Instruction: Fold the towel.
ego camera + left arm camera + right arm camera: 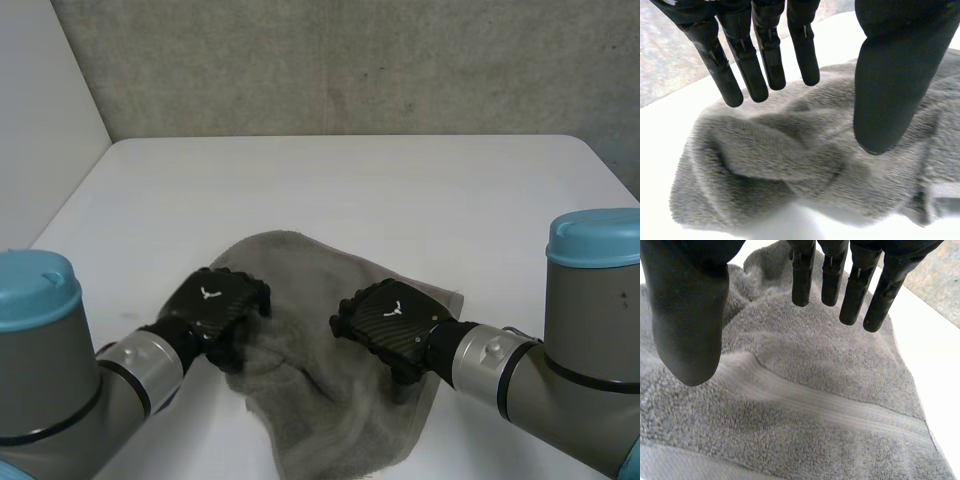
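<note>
Grey towel (pixel 310 380) sits rumpled on the white counter (pixel 350 190). The left hand (pixel 222 305) is over its left edge and the right hand (pixel 390 318) over its right side, both with fingers straight, gripping nothing.

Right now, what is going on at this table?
A two-armed robot is working on a crumpled grey terry towel lying on the white table. Its left robot hand is over the towel's left part and its right robot hand over the right part, both open and gripping nothing. The towel is bunched and not yet folded.
</note>
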`<control>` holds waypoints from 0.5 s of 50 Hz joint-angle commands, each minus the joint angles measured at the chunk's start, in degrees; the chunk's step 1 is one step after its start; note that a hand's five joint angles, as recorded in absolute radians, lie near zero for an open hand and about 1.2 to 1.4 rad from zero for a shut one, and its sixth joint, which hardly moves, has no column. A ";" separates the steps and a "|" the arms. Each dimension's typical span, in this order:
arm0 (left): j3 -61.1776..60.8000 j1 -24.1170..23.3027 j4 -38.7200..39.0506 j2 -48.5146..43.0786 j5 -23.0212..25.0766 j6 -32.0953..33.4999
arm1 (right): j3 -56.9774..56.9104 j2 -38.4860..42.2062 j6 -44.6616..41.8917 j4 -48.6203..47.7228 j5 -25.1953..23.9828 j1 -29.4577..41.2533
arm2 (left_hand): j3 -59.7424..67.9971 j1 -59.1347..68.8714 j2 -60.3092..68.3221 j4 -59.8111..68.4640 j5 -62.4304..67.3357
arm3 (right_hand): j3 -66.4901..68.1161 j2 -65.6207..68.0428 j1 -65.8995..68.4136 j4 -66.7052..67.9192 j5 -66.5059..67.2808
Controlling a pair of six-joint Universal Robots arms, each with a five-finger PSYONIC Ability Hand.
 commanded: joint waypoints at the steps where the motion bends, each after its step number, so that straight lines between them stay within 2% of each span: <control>1: 2.37 3.41 0.13 0.06 0.27 0.02 | -0.04 -1.18 5.33 -0.28 -0.63 5.92 | -1.17 -1.39 -1.17 -1.24 -1.18 | -3.36 -3.52 -3.18 -2.81 -0.58; 9: 5.88 8.15 0.22 -2.66 0.27 0.10 | -2.24 3.47 6.21 -0.90 0.34 13.84 | -6.73 -6.95 -6.73 -6.81 -6.74 | -3.19 -3.35 -3.01 -2.64 -0.42; 15: 8.44 9.83 0.22 -5.22 0.27 0.02 | -3.56 6.91 5.77 -2.92 1.22 18.60 | -7.07 -7.29 -7.07 -7.14 -7.08 | -2.85 -3.02 -2.67 -2.31 -0.08; 20: 10.20 11.67 0.22 -7.06 0.27 0.02 | -4.09 9.72 5.07 -7.14 3.77 20.62 | -7.07 -7.29 -7.07 -7.14 -7.08 | -1.67 -1.84 -1.49 -1.13 1.10; 23: 10.46 12.55 0.22 -7.68 0.27 0.02 | -4.35 11.39 3.40 -9.51 6.14 21.42 | -7.07 -7.29 -7.07 -7.14 -7.08 | 2.87 2.70 3.05 3.41 5.64; 25: 10.46 12.55 0.22 -7.68 0.27 -0.07 | -4.27 12.27 0.17 -10.56 9.03 21.42 | -7.07 -7.29 -7.07 -7.14 -7.08 | 11.24 11.07 11.42 11.78 14.01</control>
